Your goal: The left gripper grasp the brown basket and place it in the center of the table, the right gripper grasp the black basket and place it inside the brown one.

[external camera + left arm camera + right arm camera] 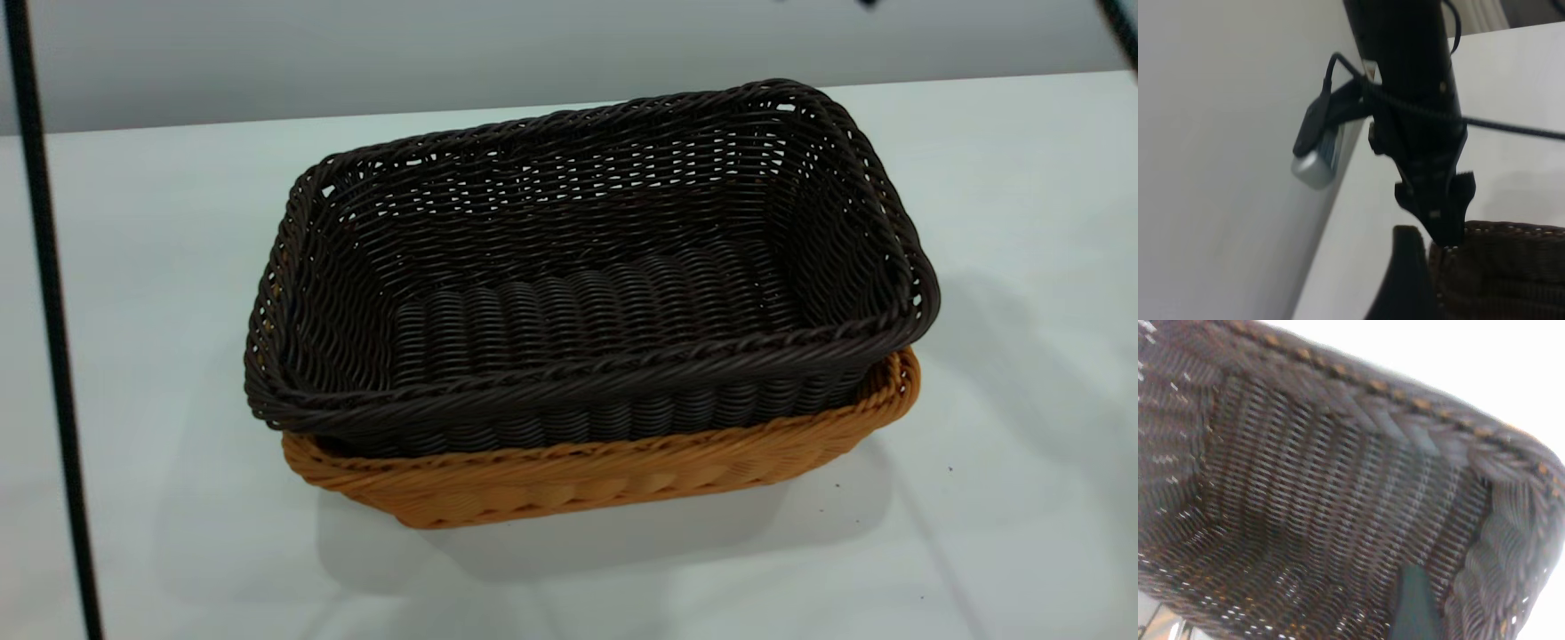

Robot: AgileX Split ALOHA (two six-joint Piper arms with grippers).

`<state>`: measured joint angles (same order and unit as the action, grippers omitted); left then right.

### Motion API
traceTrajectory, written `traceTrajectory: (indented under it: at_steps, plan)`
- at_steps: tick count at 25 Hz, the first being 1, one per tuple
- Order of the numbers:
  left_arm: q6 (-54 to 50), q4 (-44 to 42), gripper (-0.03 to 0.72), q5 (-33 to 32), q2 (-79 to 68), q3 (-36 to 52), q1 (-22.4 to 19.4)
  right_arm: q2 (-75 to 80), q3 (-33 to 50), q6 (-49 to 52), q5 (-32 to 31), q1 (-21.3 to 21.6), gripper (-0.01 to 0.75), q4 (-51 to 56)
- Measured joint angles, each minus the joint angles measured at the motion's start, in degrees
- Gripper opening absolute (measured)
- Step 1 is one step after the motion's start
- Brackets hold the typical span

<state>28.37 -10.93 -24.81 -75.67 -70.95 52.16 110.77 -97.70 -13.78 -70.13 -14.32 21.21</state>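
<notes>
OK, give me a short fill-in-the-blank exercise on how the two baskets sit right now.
1. The black basket sits inside the ____ basket.
2. Both baskets rest on the white ____.
3. Nothing lies in the black basket; it is ____.
4. In the exterior view, the black basket's rim stands ____ than the brown basket's rim.

Missing words: brown; table; empty; higher

One black basket point(587, 267), one brown basket point(622, 471), one table point(1005, 178).

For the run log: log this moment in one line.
black basket in brown basket | both on table | right tool above black basket
</notes>
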Motion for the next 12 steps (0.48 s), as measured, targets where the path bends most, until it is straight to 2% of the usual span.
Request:
traceTrajectory:
  at_steps: [3, 6, 8, 10, 12]
  plan:
    - [-1.13, -2.07, 0.417, 0.1, 1.1, 0.0, 0.0, -2.16, -0.59, -0.74, -0.06, 0.0, 0.338, 0.78]
    - [-3.79, -2.0, 0.267, 0.1, 2.8, 0.0, 0.0, -4.18, -0.59, -0.96, -0.06, 0.0, 0.166, 1.97]
    - [-5.0, -2.0, 0.132, 0.1, 4.2, 0.0, 0.0, -5.67, -0.54, -1.27, -0.06, 0.0, 0.055, 3.13]
    - [-5.01, -2.0, 0.044, 0.1, 5.53, 0.0, 0.0, -7.15, -0.47, -2.68, -0.01, 0.0, 0.018, 4.69]
    - [-5.62, -2.0, 0.013, -0.17, 6.82, 0.0, 0.0, -8.9, -0.47, -4.2, -0.07, 0.0, 0.005, 6.28]
